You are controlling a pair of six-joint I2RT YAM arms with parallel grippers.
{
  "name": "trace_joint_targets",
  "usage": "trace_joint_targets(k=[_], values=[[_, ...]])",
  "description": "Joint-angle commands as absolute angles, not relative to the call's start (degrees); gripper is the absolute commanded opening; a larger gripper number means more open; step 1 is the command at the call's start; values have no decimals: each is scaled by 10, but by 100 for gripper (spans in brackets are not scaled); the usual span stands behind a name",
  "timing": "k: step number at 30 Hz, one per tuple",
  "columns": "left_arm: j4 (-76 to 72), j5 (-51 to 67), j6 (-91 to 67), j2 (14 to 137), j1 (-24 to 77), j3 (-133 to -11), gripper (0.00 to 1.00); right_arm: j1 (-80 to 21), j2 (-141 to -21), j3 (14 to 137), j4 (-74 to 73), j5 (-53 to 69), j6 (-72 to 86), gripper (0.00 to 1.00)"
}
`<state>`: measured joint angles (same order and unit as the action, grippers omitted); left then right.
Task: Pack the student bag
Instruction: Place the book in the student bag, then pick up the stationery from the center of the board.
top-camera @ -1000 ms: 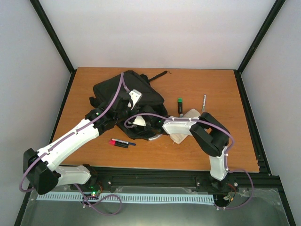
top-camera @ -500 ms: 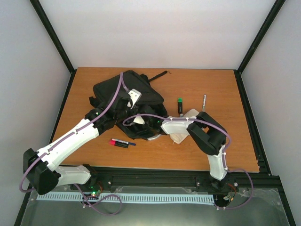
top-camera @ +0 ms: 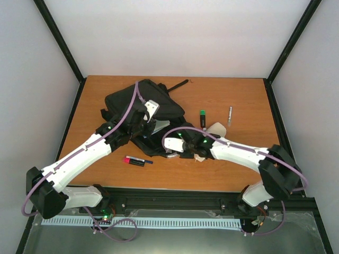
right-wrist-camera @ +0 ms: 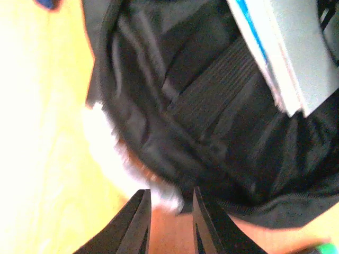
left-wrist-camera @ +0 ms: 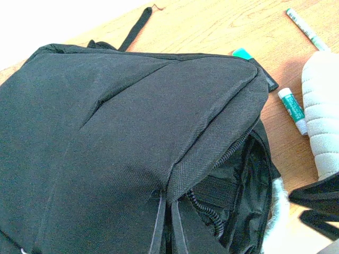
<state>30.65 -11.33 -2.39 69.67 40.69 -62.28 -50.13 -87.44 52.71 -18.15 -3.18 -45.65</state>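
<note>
The large black fabric student bag (right-wrist-camera: pixel 212 137) gapes, with a flat grey book (right-wrist-camera: pixel 288 47) inside that the top and right wrist views show. The right gripper (right-wrist-camera: pixel 170 222) is slightly parted and grips nothing. I cannot tell the left gripper (top-camera: pixel 153 115).

Top view looks steeply down from high at the near edge over the whole table (top-camera: pixel 238 100); left wrist view sits close above the bag (left-wrist-camera: pixel 106 132), facing the far edge; right wrist view (nearest, blurred) looks into its open mouth; all three share the bag.

One black backpack (top-camera: pixel 124 100); one cream ribbed pouch (top-camera: pixel 216 128); one green-capped stick (top-camera: pixel 202 119); two slim pens (top-camera: pixel 230 114); one red-capped marker (top-camera: pixel 135 161).
</note>
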Motion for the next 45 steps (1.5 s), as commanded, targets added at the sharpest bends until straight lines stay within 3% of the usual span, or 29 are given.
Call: trace_joint_targets(k=[1, 11, 21, 24, 27, 33, 38, 45], values=[[256, -104, -60, 694, 414, -656, 1, -449, -794, 504, -265, 34, -396, 23], [312, -38, -161, 719, 414, -619, 1, -170, -684, 534, -362, 214, -252, 31], [337, -7, -223, 817, 431, -560, 7, 9, -635, 530, -416, 281, -211, 40], [346, -2, -232, 841, 441, -552, 16, 31, -647, 517, -419, 286, -209, 41], [355, 12, -225, 845, 459, -562, 44, 39, -672, 511, -411, 280, -198, 43], [332, 85, -218, 817, 475, -623, 67, 45, -738, 530, -428, 331, -169, 47], [298, 140, -243, 896, 475, -708, 73, 46, -762, 535, -429, 344, -170, 48], [306, 166, -279, 1060, 484, -830, 68, 55, -731, 522, -407, 340, -164, 49]])
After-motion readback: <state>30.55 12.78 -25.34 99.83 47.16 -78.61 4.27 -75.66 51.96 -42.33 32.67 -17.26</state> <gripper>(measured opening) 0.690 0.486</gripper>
